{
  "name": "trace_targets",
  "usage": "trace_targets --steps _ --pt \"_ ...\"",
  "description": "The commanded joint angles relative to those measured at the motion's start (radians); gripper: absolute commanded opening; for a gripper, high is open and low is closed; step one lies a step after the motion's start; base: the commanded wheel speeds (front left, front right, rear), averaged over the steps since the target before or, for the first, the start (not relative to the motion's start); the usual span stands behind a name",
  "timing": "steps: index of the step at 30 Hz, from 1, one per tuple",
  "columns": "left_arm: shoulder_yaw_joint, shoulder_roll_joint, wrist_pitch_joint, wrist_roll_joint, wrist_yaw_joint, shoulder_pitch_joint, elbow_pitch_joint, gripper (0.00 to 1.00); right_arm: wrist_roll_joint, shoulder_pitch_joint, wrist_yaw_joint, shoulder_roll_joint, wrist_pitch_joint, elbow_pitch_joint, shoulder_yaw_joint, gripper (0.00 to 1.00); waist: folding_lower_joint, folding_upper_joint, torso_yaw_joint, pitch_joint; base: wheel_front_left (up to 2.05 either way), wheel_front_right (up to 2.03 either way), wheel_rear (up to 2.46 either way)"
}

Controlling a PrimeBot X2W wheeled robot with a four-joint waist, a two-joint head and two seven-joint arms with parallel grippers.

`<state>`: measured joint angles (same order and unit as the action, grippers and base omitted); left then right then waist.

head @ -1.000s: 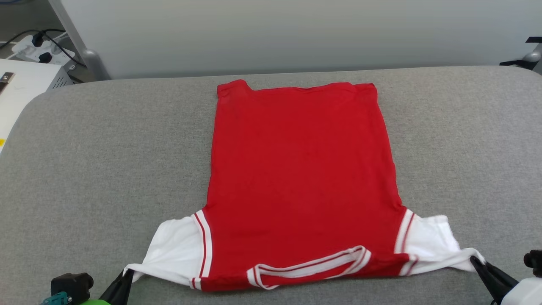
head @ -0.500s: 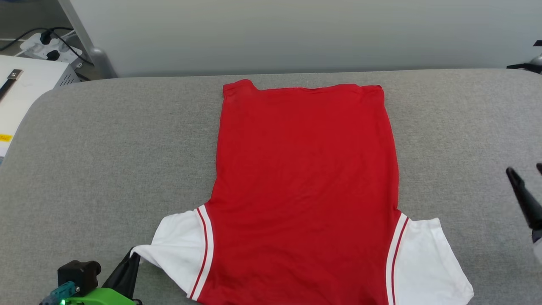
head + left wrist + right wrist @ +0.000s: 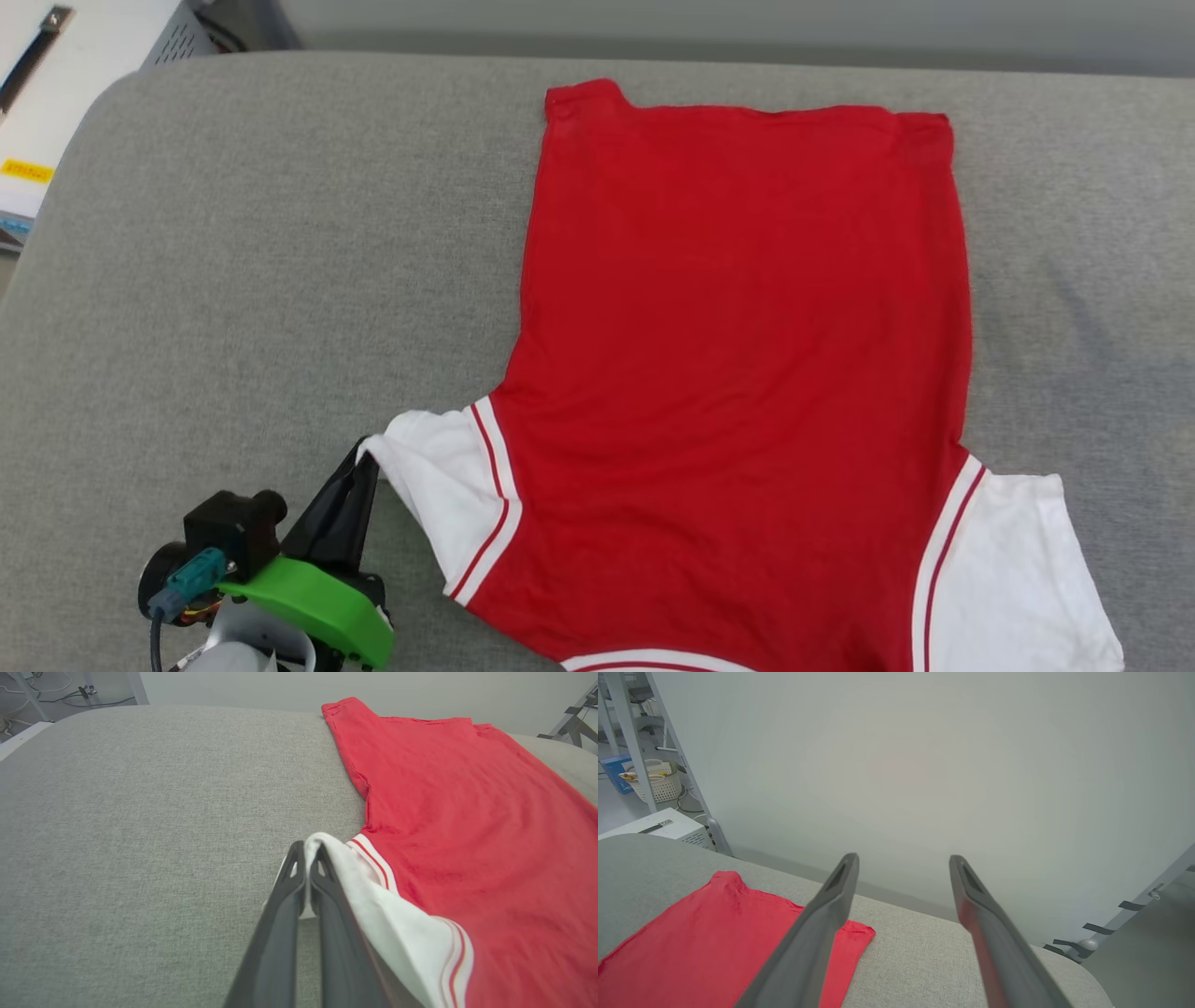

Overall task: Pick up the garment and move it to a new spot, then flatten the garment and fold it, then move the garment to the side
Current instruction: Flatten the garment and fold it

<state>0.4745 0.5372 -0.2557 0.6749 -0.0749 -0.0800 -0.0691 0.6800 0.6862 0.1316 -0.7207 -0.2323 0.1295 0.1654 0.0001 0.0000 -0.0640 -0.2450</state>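
Now left tool (image 3: 307, 848) pinches garment (image 3: 747, 355) by sleeve edge; right tool (image 3: 903, 858) gapes empty.

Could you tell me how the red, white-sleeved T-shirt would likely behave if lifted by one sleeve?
Probably floppy: the red T-shirt with white sleeves drapes limply over the shut left gripper. Likely thin and light, since it lies flat with soft ripples on the grey padded surface.

This looks like a robotics lab or test room, not a home: the desk (image 3: 233, 233) is a broad rounded slab wrapped in grey cloth, set before a bare pale wall (image 3: 924, 765). Past its far left corner are a white vented equipment box (image 3: 663, 828), slanted metal frame legs (image 3: 629, 742), loose floor cables (image 3: 100, 703) and a white basket (image 3: 657, 786).
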Motion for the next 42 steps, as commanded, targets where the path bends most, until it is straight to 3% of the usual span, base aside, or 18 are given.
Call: trace_targets --steps 1,8,12,16,23,33,34,35,42 --pt "0.001 -0.012 -0.004 -0.014 -0.006 -0.027 0.009 0.00 -0.020 0.051 -0.001 0.008 -0.036 0.031 0.019 1.00 -0.0001 0.0000 -0.076 -0.103 0.00 0.00 0.00" --pt "0.004 -0.057 -0.005 -0.057 0.005 -0.090 0.030 0.00 -0.027 0.272 -0.001 0.012 -0.340 0.228 0.163 1.00 -0.0001 0.0000 -0.134 -0.206 0.00 0.00 0.00" --pt "0.003 -0.088 -0.006 -0.081 0.018 -0.121 0.037 0.00 -0.003 0.358 -0.001 0.023 -0.527 0.334 0.196 1.00 -0.0001 0.0000 -0.165 -0.256 0.00 0.00 0.00" --pt "-0.006 -0.118 -0.006 -0.105 0.032 -0.145 0.037 0.00 0.003 0.434 -0.001 0.044 -0.640 0.392 0.199 1.00 -0.0001 0.0000 -0.188 -0.308 0.00 0.00 0.00" --pt "-0.026 -0.168 -0.006 -0.145 0.069 -0.180 0.027 0.00 -0.046 0.504 -0.001 0.084 -0.697 0.486 0.188 1.00 -0.0001 0.0000 -0.220 -0.375 0.00 0.00 0.00" --pt "-0.058 -0.223 -0.006 -0.190 0.119 -0.189 -0.015 0.00 -0.063 0.431 -0.001 0.096 -0.705 0.572 0.204 1.00 -0.0001 0.0000 -0.225 -0.383 0.00 0.00 0.00" --pt "-0.062 -0.227 -0.006 -0.194 0.124 -0.188 -0.022 0.00 -0.061 0.431 -0.001 0.093 -0.705 0.571 0.203 0.17 -0.0001 0.0000 -0.222 -0.381 0.00 0.00 0.00" --pt "-0.066 -0.229 -0.006 -0.197 0.127 -0.187 -0.028 0.00 -0.063 0.432 -0.001 0.090 -0.702 0.568 0.205 0.00 -0.0001 0.0000 -0.220 -0.377 0.00 0.00 0.00" --pt "-0.101 -0.247 -0.006 -0.219 0.147 -0.170 -0.059 0.00 -0.048 0.440 -0.001 0.089 -0.628 0.537 0.198 0.00 -0.0001 0.0000 -0.196 -0.317 0.00 0.00 0.00"
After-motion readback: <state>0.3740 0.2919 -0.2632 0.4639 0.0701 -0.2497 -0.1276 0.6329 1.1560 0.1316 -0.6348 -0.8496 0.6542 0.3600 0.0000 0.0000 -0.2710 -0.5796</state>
